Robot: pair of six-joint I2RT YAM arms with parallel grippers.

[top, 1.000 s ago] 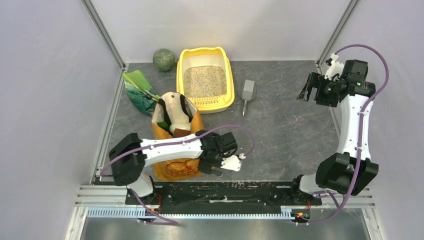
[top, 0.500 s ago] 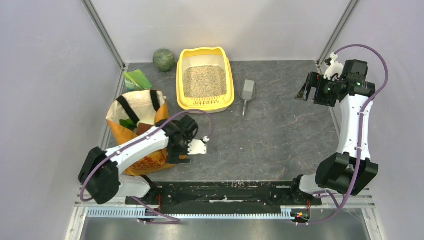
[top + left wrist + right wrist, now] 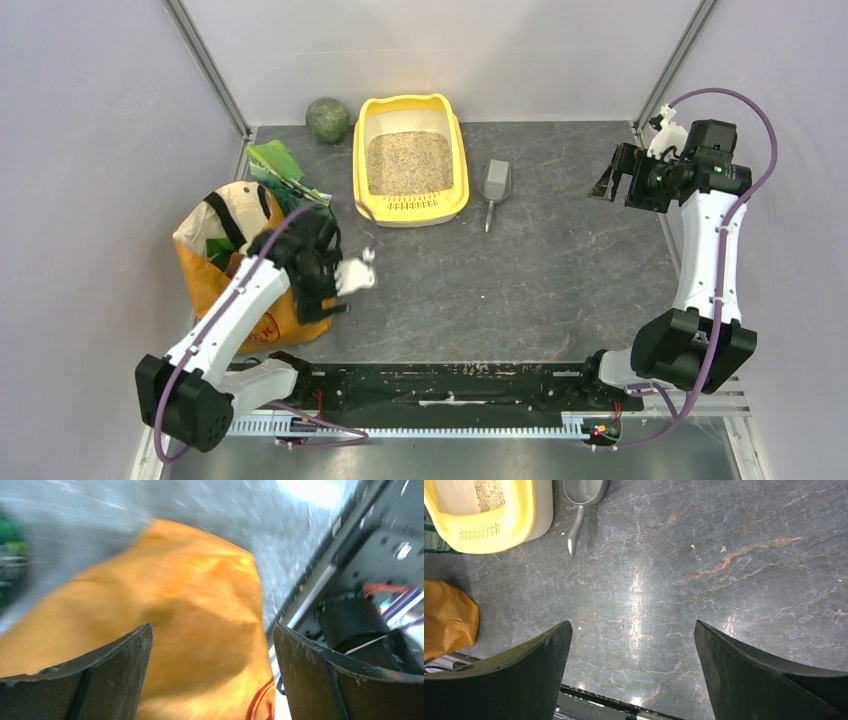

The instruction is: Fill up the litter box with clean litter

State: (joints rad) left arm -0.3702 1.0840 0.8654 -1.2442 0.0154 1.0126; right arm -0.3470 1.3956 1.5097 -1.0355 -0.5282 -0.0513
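The yellow litter box (image 3: 459,150) stands at the back centre, its slotted grille toward me, with beige clean litter (image 3: 408,162) inside. Its corner (image 3: 521,515) and some litter (image 3: 489,492) show in the right wrist view. My left gripper (image 3: 318,305) is open against the side of the orange shopping bag (image 3: 215,290) at the left. In the blurred left wrist view the bag's fabric (image 3: 190,605) fills the space between the spread jaws of that gripper (image 3: 210,670). My right gripper (image 3: 610,185) is open and empty, raised at the far right; in its wrist view (image 3: 631,670) only bare table lies below.
A grey scoop (image 3: 494,185) lies right of the litter box and shows in the right wrist view (image 3: 584,492). A glossy green bag (image 3: 280,165) lies behind the orange bag. A green ball (image 3: 327,119) sits in the back left corner. The orange bag's corner (image 3: 446,620) shows at the left of the right wrist view.
My left arm has swung left, and the orange bag has moved left with it, from left of centre towards the left wall. The right arm has not moved.
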